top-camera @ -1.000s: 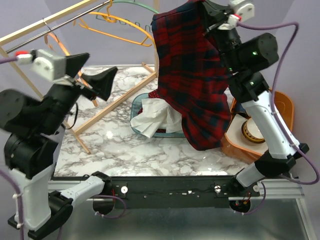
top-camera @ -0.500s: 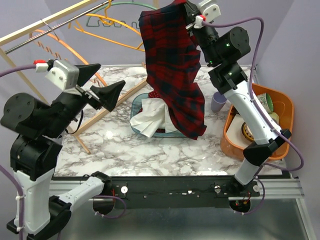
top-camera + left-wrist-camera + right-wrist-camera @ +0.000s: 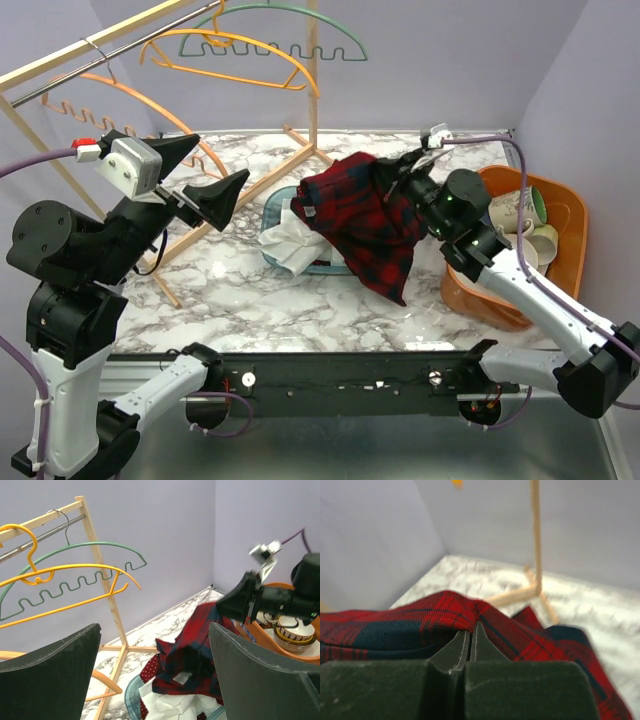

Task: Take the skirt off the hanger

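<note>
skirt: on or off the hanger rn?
Off. The skirt hangs bunched from the shut right gripper, low over the table; green hanger and orange hanger on the rack are bare.

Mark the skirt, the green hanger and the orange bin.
skirt [image 3: 362, 215]: top external view, middle of the bunched plaid fabric.
green hanger [image 3: 99, 543]: left wrist view, top of its arc.
orange bin [image 3: 574, 212]: top external view, its right wall.
</note>
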Tool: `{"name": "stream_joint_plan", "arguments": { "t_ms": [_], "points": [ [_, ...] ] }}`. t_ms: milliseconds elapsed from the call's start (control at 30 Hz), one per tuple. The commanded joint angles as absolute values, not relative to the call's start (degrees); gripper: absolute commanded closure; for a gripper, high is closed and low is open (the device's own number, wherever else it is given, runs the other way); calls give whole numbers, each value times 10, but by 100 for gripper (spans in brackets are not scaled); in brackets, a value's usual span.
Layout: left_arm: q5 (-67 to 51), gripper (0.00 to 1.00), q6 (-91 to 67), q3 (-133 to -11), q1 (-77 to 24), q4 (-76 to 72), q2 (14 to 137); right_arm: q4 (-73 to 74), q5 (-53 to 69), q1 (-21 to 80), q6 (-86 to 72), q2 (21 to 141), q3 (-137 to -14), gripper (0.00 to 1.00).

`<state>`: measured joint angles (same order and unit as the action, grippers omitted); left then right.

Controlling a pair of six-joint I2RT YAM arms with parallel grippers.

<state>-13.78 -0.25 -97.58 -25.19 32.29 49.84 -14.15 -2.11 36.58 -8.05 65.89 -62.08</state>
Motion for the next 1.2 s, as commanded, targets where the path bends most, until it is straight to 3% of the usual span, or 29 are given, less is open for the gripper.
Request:
{"name": "stream_joint_plan", "arguments": {
  "t_ms": [0, 167, 333, 433, 567, 733, 767, 867, 1167],
  "points": [
    [-128, 1, 6, -957, -250, 307, 489, -67, 22, 367, -286, 687, -536, 99],
    [-117, 1, 2, -921, -250, 281, 463, -101, 75, 375, -387, 798, -491, 99],
    [-99, 1, -14, -901, -250, 275, 452, -48, 19, 420, -363, 931, -542, 99],
    [-91, 1, -16, -900, -250, 278, 450, -47, 40, 423, -367, 977, -555, 88],
    [-86, 1, -17, -900, -250, 279, 444, -2, 12, 423, -342, 996, -582, 64],
    [-72, 1, -7, -836, -250, 251, 412, 94, -32, 423, -316, 958, -639, 47],
    [-71, 1, -5, -827, -250, 244, 405, 108, -26, 424, -294, 948, -656, 37],
    [-68, 1, -4, -810, -250, 233, 405, 204, 25, 424, -269, 924, -744, 21],
    [-53, 1, -4, -775, -250, 202, 363, 337, 27, 423, -370, 839, -819, 13]
  ]
}}
